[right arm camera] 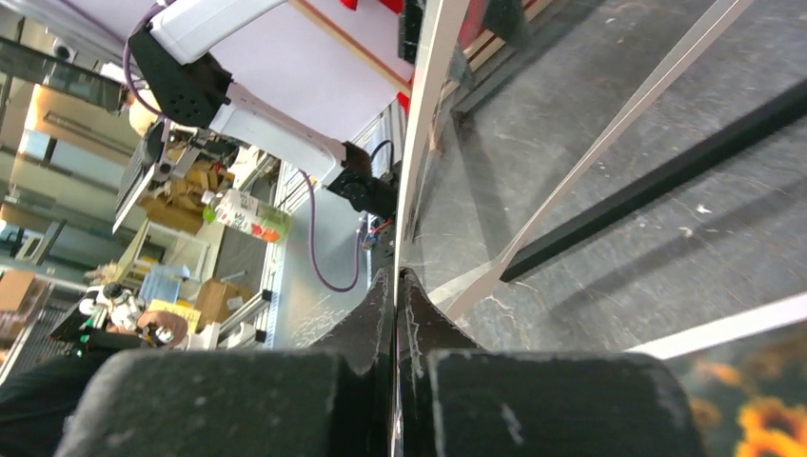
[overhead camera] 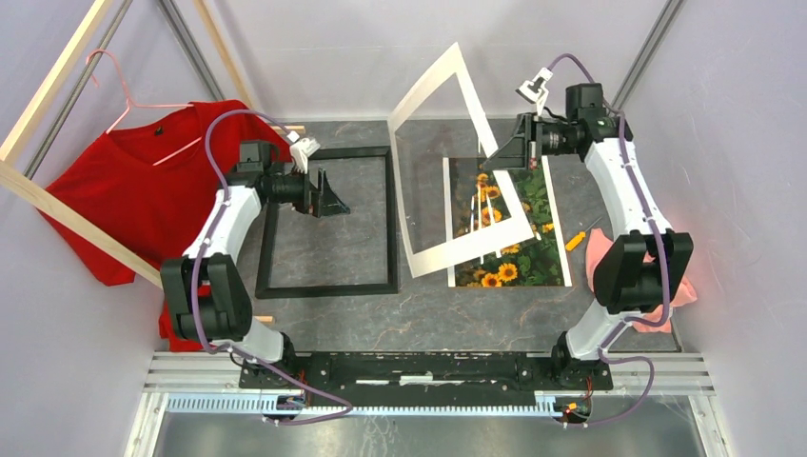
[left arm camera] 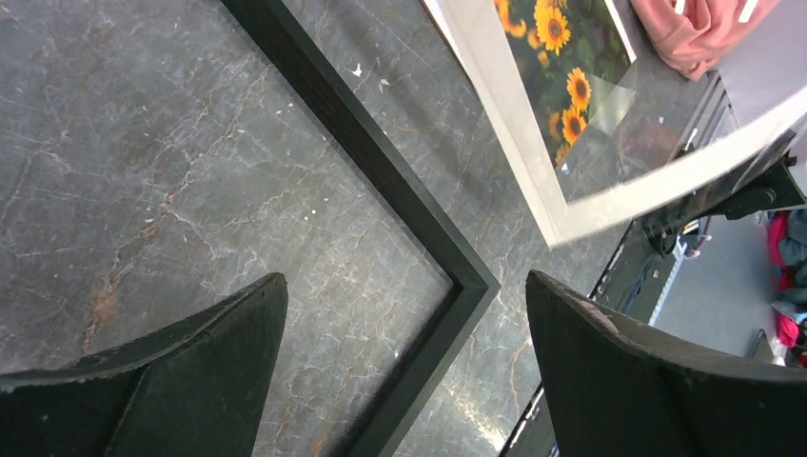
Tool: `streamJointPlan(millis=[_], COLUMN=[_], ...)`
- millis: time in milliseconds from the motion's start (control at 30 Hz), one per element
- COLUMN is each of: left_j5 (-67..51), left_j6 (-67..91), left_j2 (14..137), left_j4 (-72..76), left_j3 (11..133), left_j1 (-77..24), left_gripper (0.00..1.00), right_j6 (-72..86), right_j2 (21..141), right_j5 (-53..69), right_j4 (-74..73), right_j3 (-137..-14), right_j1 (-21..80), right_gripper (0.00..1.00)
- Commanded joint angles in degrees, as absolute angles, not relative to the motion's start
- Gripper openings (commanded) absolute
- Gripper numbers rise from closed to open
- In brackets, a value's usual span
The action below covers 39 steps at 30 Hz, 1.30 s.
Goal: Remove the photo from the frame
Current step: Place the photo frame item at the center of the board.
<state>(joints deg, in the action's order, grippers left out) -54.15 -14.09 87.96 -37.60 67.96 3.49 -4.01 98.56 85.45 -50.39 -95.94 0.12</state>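
Note:
The black frame (overhead camera: 328,288) lies flat and empty on the dark marbled table, left of centre; its corner shows in the left wrist view (left arm camera: 381,162). My left gripper (overhead camera: 328,198) hovers over the frame's inside, open (left arm camera: 406,277), holding nothing. The sunflower photo (overhead camera: 533,257) lies flat on the table to the right of the frame (left arm camera: 561,57) (right arm camera: 752,419). A white mat border (overhead camera: 471,252) hangs tilted in the air above the photo. My right gripper (overhead camera: 504,152) is shut (right arm camera: 395,271) on the thin edge of this mat (right arm camera: 419,95).
A red T-shirt (overhead camera: 143,181) on a pink hanger hangs from a pale wooden rack (overhead camera: 48,95) at the left. A pink cloth (overhead camera: 680,295) (left arm camera: 699,33) and a small orange object (overhead camera: 576,240) lie right of the photo, by the right arm.

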Motion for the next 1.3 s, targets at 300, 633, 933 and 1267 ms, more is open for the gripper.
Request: streamJointPlan(millis=[300,633,933,1267], left_j5=[-53.5,-54.0,-54.1,-54.3], left_j6=[-12.5,-11.2,-9.3,-8.4], left_j2=[83.4,80.8,80.1,79.8], left_j4=[-27.7,-24.1,-21.9,-20.6], left_j3=[63.3,59.0,57.8,57.0], left_j1=[4.0,4.0,4.0,4.0], left_gripper=[1.00,1.00,1.00,1.00], right_j6=[55.7,87.9,41.4,30.1], right_j2=[98.8,113.9,113.5,118.2], right_j5=[74.9,65.0,60.0,55.9], right_j4=[27.4,77.4,19.1,5.4], right_j3=[-71.3,-56.4,-62.1,-65.1], right_j1=[6.2,5.0,5.1,4.7], right_gripper=[0.00,0.00,0.06,0.13])
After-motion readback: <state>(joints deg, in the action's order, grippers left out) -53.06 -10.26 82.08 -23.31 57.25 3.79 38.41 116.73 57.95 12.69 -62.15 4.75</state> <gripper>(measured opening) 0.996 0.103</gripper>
